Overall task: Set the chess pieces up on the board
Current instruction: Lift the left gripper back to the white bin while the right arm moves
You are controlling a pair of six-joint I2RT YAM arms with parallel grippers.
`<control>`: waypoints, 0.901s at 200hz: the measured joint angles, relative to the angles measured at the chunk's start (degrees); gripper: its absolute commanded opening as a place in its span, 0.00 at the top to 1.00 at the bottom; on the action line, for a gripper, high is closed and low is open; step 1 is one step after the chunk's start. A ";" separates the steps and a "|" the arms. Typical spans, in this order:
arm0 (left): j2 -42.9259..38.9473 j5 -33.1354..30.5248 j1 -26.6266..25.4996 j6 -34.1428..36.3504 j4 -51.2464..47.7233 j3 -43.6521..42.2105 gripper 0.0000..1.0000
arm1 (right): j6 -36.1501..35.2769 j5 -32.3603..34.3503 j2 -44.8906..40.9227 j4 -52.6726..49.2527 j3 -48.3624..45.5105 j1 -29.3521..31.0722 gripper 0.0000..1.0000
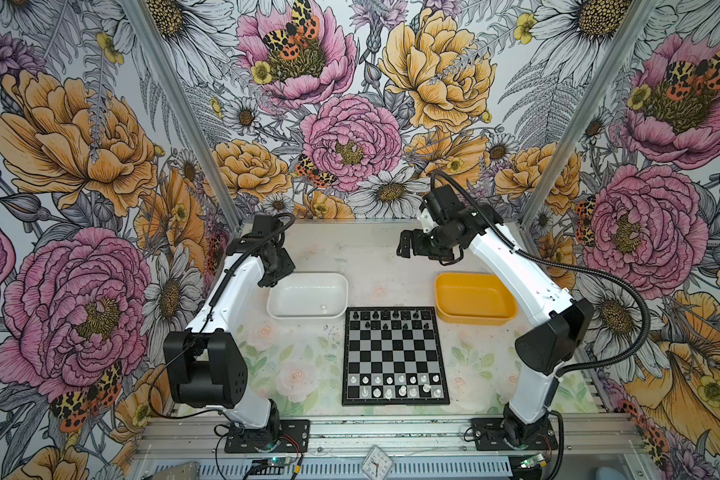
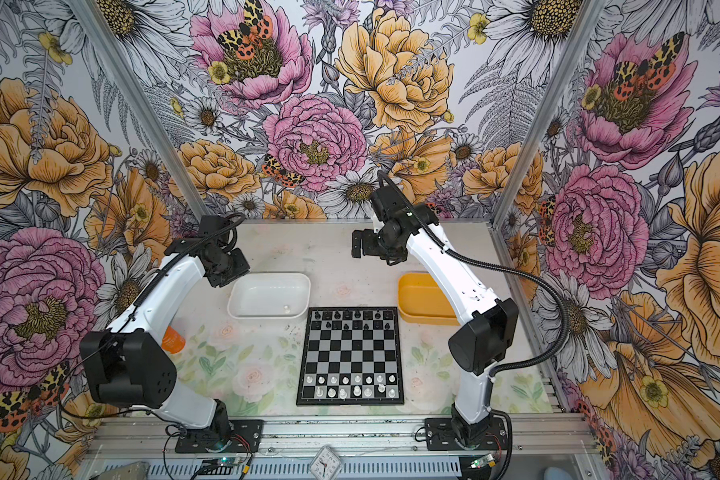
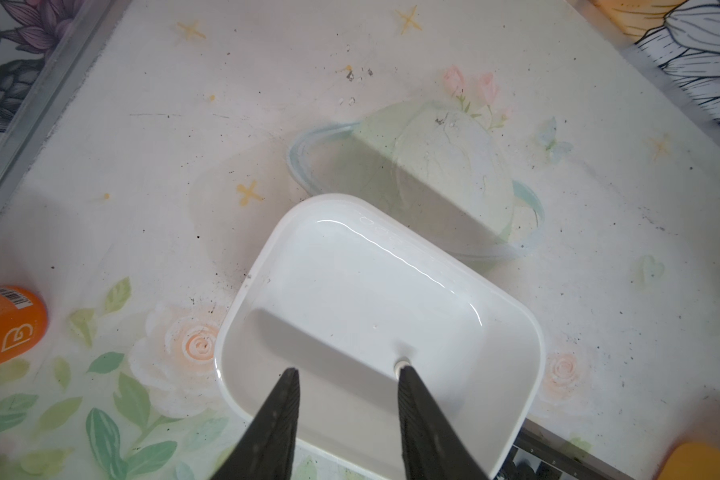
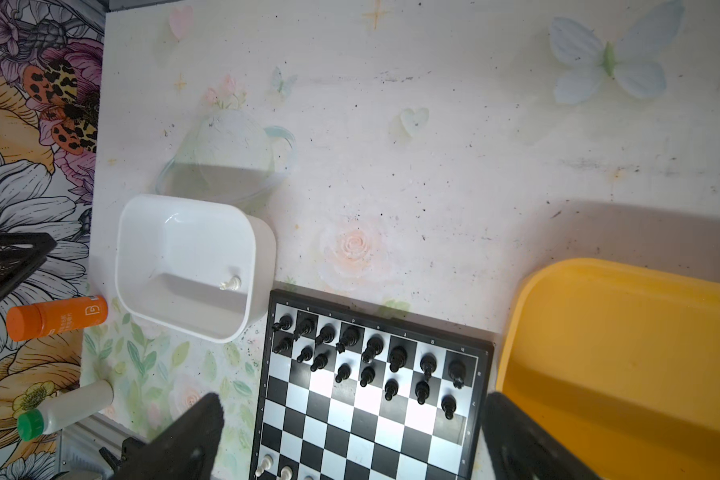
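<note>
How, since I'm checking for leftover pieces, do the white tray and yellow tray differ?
The white tray holds one white piece lying down; the yellow tray shows none. The white tray sits left of the board, the yellow tray right. Both are shallow rounded rectangles.

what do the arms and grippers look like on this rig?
White shells and black joint housings on left arm and right arm. Black corrugated conduit runs along each. Black tapered, ribbed fingers on left gripper and right gripper.
</note>
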 measured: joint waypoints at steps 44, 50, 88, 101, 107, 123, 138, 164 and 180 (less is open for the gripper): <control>4.22 0.28 0.17 1.09 1.75 0.00 0.61 | -0.26 0.59 2.34 -0.26 2.16 0.02 0.01; 4.52 0.28 0.17 1.14 1.88 0.00 0.61 | -0.42 0.83 2.51 -0.42 2.60 0.02 0.01; 6.93 0.26 0.17 1.55 2.93 0.37 0.62 | -1.38 2.05 2.95 -0.44 4.28 0.02 0.01; 7.98 0.28 0.17 1.53 3.06 0.39 0.63 | -1.60 2.29 2.95 -0.44 4.31 0.02 0.01; 8.39 0.37 0.17 1.53 3.04 0.39 0.63 | -1.68 2.49 2.95 -0.44 4.31 0.02 0.01; 8.96 0.66 0.17 1.53 3.04 0.39 0.65 | -1.79 3.15 2.89 -0.37 3.78 0.02 0.01; 8.96 1.03 0.17 1.51 3.06 0.39 0.67 | -1.79 3.67 2.80 -0.24 2.58 0.02 0.01; 8.61 2.25 0.17 1.55 3.32 -0.90 0.67 | -1.79 4.22 2.80 -0.20 1.11 0.02 0.01; 7.23 3.19 0.17 1.97 3.28 -2.99 0.67 | -1.79 4.24 2.80 0.00 1.07 0.02 0.01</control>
